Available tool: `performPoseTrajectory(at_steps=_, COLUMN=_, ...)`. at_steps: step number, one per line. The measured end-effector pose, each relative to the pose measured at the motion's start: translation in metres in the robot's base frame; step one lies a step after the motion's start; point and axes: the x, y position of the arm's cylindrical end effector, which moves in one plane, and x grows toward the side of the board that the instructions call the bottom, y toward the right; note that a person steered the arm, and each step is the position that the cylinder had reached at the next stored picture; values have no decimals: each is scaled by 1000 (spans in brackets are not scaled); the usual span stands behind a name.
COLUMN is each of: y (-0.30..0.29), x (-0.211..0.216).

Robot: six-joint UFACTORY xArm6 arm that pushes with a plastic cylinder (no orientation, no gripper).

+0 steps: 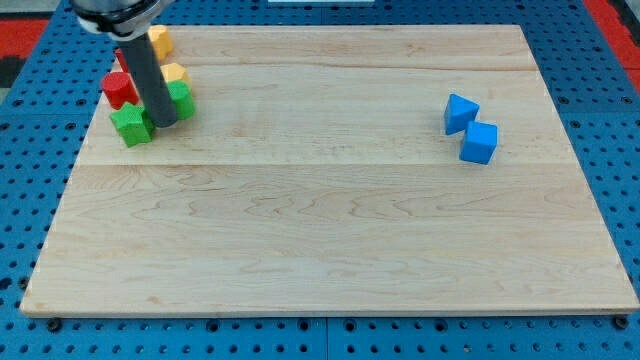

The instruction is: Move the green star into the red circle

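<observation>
Presently the dark rod's tip, which has no jaws to open or close, rests touching the green star-shaped block at its three o'clock, so it should reposition before nudging it toward the red round block at twelve o'clock.

So the arm comes in from the far left corner, dark rod pointing almost straight down, my tip planted on the table top.
</observation>
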Motion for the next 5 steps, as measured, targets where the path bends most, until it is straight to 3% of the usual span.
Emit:
performPoseTrajectory(at_steps=1, y=19, x=17)
performPoseTrajectory(at_steps=2, y=32, x=5)
performPoseTrajectory(at_steps=4, y=1, x=-31)
performPoseTrajectory(at_steps=5, y=67, x=34)
